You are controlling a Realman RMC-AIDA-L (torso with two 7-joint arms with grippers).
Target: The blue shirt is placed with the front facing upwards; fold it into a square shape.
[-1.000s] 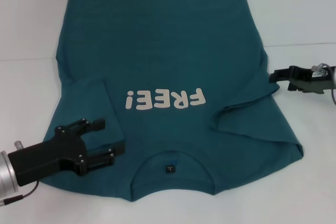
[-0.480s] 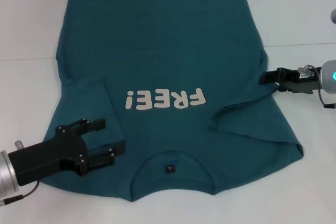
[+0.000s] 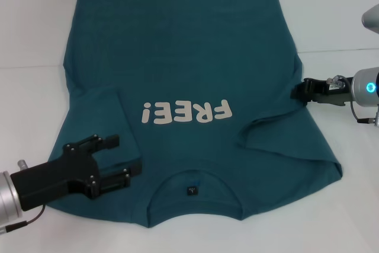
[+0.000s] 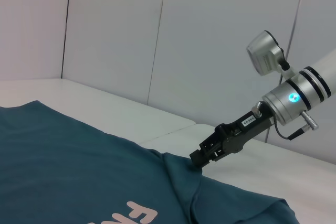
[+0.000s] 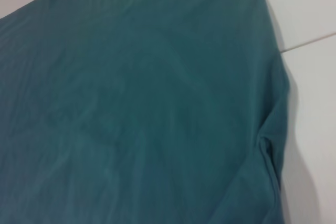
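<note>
The left gripper (image 3: 118,159) rests over the folded-in sleeve of the blue shirt (image 3: 183,57), its fingers spread apart and holding nothing, with the collar (image 3: 192,191) just beside it toward the shirt's middle. Across the garment, the right gripper (image 3: 298,91) sits at the shirt's opposite side edge, near the armpit crease; whether its fingers have closed on the cloth cannot be told, though the left wrist view shows its tip (image 4: 198,158) touching the fabric.

The shirt lies face up on the white bench (image 3: 35,39), the "FREE!" lettering (image 3: 185,111) between the 2 grippers. Both sleeves appear turned inward: 1 lies flat under the left gripper, the other (image 3: 278,137) is rumpled just beside the right gripper.

By this reading, only the sleeve folds are done. The body remains at full length, so the folds that would bring hem and collar together into a square are still to come.
</note>
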